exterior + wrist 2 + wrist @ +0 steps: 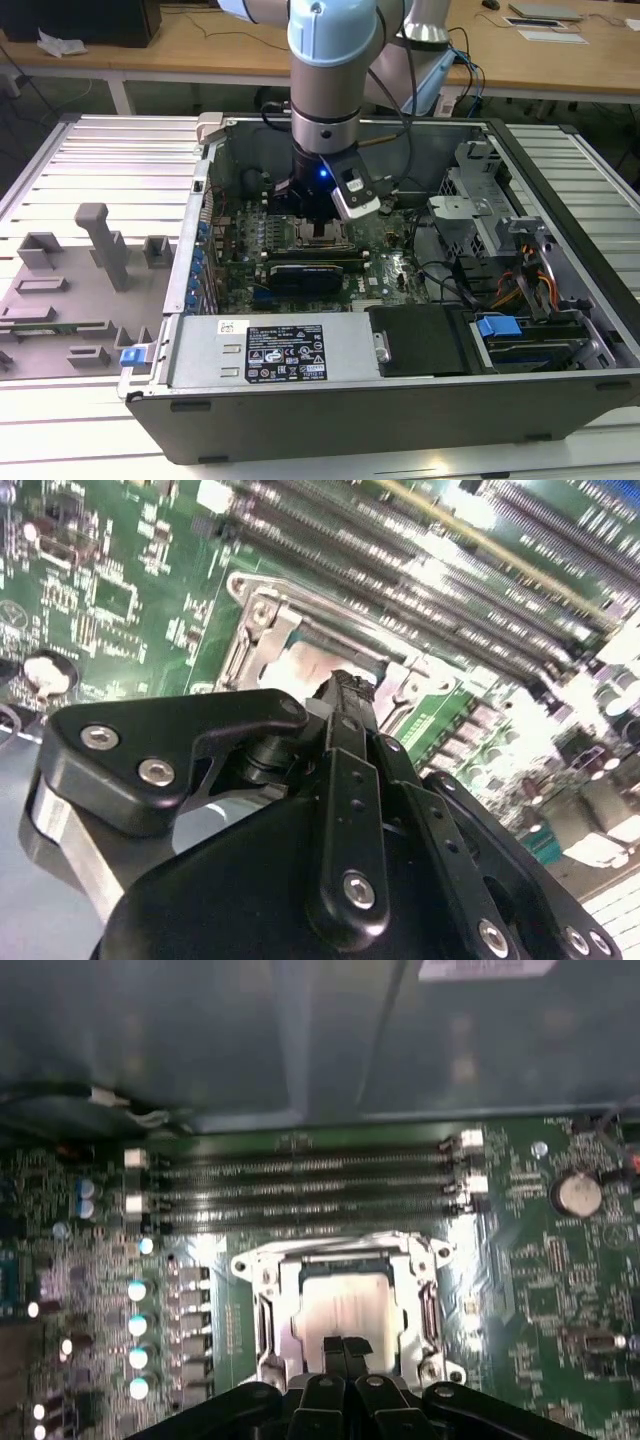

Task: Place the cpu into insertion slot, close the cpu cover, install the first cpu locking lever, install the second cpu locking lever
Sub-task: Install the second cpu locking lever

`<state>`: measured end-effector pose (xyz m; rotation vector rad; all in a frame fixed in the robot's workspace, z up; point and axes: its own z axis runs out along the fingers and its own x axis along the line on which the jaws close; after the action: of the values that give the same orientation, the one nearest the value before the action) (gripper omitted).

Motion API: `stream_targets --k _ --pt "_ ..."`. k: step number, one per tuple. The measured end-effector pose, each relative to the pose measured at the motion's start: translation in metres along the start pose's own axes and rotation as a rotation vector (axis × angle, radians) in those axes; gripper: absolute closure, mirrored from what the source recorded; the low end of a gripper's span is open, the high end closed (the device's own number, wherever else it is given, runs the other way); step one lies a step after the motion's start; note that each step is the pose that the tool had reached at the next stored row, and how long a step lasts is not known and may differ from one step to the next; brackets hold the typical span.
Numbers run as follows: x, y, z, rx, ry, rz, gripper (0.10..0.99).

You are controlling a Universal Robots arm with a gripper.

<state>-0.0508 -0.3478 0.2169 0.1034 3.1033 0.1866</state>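
Gripper (345,1344): black fingertips pressed together, nothing held between them; hovering right over the near edge of the socket, tips low above the chip in both wrist views.
Cpu (345,1305): dull silver square, lying flat inside the socket, just beyond the fingertips and partly under them.
Insertion slot (268,1310): silvery rim set into the green motherboard (540,1290), surrounding the chip on all sides.
Cpu cover (345,1252): metal frame around the chip; whether fully latched cannot be told.
Memory slots (300,1185): long dark rows, just past the socket.
Computer case (330,420): open, lying on a slatted table (110,160), arm reaching down into its middle in the exterior view.
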Motion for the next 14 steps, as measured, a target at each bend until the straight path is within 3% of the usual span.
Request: stream_targets --k 4,6,7,11,14 --pt "0.0004 0.0067 -0.0026 0.001 -0.0017 0.000 0.980" --pt "0.0009 0.0074 -0.0026 0.000 -0.0191 -0.002 0.980" --pt "0.0011 0.0077 -0.0035 0.002 -0.0210 -0.003 0.980" --pt "0.0007 0.0098 -0.0149 0.011 -0.0242 -0.003 0.980" --pt "0.0007 0.0100 -0.0164 0.012 -0.0245 -0.003 0.980"
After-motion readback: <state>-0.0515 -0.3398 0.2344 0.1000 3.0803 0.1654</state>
